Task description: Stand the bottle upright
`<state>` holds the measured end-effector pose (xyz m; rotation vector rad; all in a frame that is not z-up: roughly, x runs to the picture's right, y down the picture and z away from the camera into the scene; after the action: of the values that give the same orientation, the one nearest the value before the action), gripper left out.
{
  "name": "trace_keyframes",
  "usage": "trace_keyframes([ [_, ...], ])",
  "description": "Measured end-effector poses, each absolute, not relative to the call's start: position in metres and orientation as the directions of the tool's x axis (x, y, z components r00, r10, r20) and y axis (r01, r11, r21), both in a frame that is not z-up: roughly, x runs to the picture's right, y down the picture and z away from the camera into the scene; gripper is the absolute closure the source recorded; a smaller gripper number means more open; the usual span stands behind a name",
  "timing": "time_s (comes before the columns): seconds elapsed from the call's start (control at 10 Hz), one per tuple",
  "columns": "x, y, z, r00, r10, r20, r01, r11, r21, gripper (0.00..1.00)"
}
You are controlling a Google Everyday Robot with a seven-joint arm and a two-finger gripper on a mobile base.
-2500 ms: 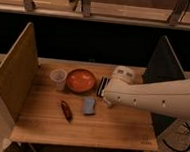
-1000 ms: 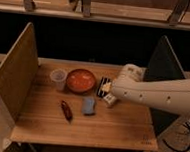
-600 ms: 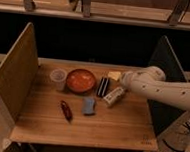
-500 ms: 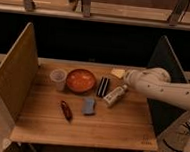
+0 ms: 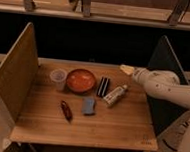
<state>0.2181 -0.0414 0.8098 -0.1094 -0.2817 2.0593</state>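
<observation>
Since the bottle (image 5: 115, 95) lay on its side on the wooden table (image 5: 119, 128), slanted just beside the black ribbed block (image 5: 103, 86), the task was judged to be at its approach step, with nothing yet grasped. The gripper (image 5: 126, 70) was seen over the table's far right part, beyond the bottle and apart from it, its jaws released and empty. A descent onto the bottle's body, a grip across it and a turn onto its base were judged to be called for next. Which end carried the cap could not be made out, nor whether bottle and block touched; the arm (image 5: 167, 89) was cut off at the right edge.
</observation>
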Motion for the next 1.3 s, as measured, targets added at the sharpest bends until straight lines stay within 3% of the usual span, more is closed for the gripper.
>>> trace_keyframes([
  [0.6, 0.207, -0.005, 0.851, -0.490, 0.863, -0.121, -0.868, -0.496, -0.021, 0.20],
  [1.3, 0.216, 0.019, 0.901, -0.648, 0.744, -0.163, -0.762, -0.635, 0.127, 0.20],
])
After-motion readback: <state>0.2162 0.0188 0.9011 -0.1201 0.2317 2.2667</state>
